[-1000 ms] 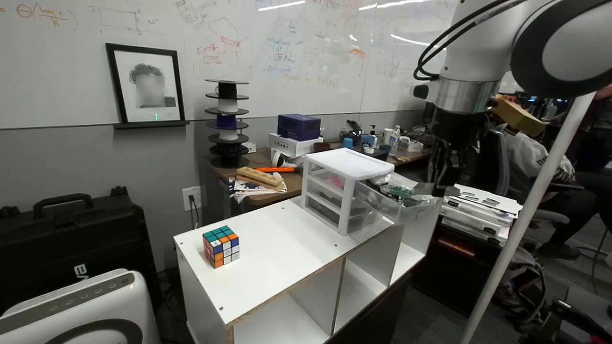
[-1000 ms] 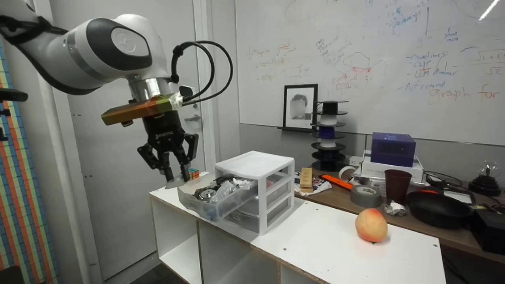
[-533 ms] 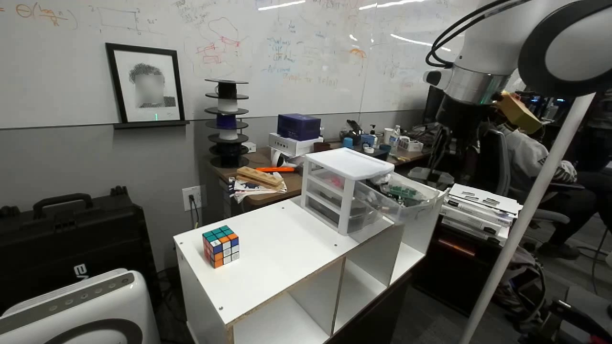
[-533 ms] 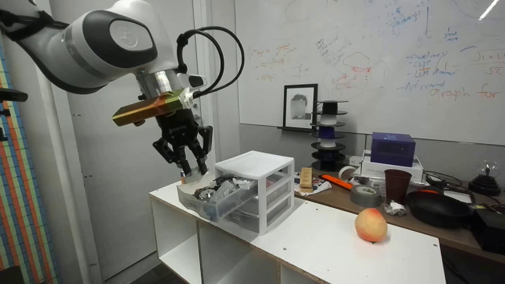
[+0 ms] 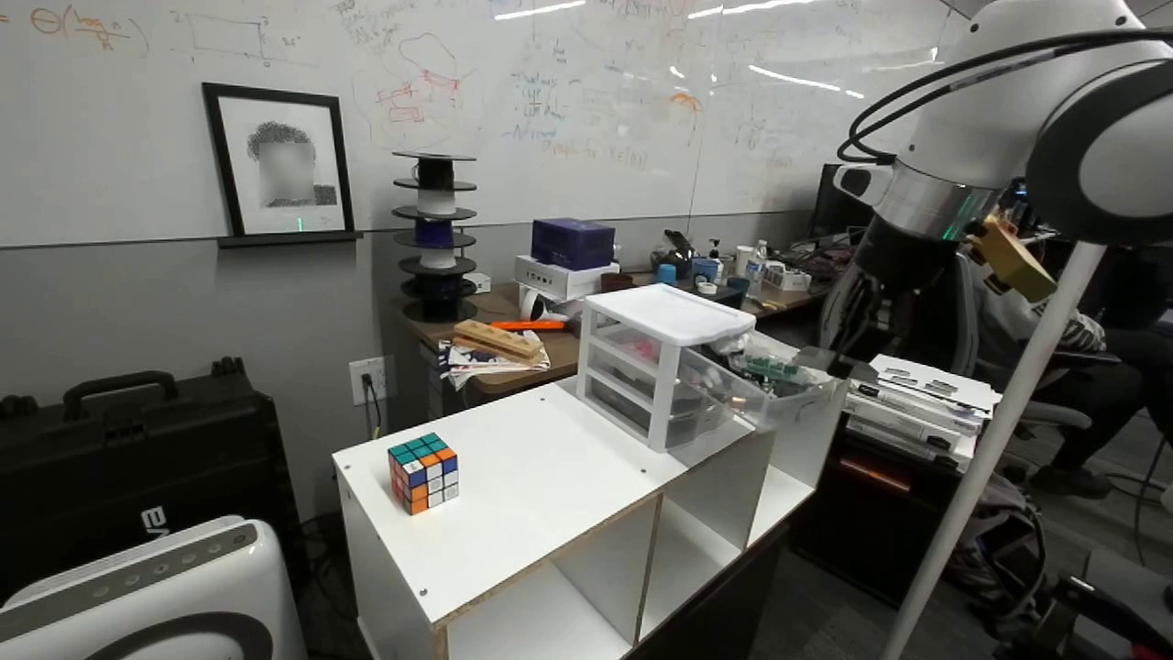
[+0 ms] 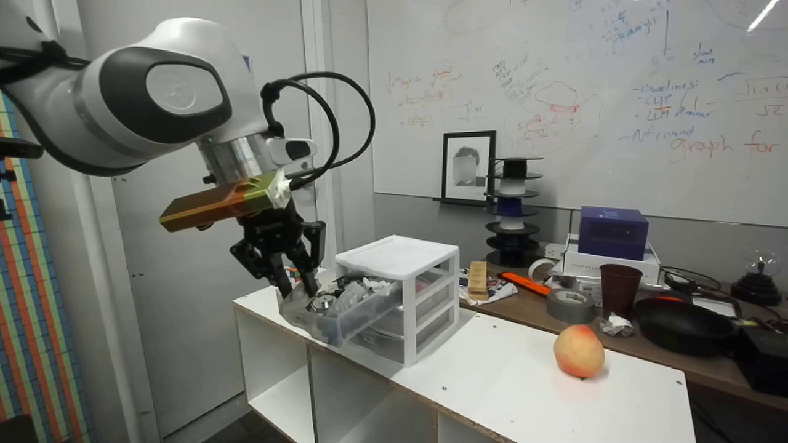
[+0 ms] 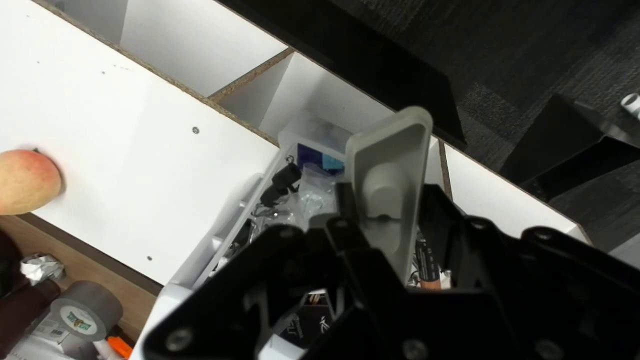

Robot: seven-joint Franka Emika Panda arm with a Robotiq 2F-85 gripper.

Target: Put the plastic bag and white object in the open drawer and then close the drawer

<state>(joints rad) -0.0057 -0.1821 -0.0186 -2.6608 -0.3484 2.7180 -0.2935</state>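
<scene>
The small white three-drawer unit [image 6: 397, 255] stands on a white shelf cabinet with its top drawer [image 6: 341, 329] pulled out and full of odds and ends. Among these lies a clear plastic bag [image 7: 312, 197], crumpled inside the drawer. My gripper [image 6: 300, 291] tilts down at the drawer's front end, shut on the white object [image 7: 385, 170], a pale, shallow, tray-like piece between the two fingers. In an exterior view the white object [image 5: 822, 359] overlaps the drawer's front rim; whether they touch I cannot tell.
A peach [image 6: 578, 351] and a Rubik's cube [image 5: 423, 472] sit on the shelf cabinet [image 5: 513, 495], on opposite sides of the drawer unit. Behind is a desk with a tape roll [image 6: 571, 306], a dark cup [image 6: 618, 289] and boxes. A pale pole [image 5: 999, 440] stands near the arm.
My gripper first rose, tilted and shifted towards the drawer unit, then came down at the drawer's front end. The white object has stayed in its grip throughout; the drawer has not visibly moved.
</scene>
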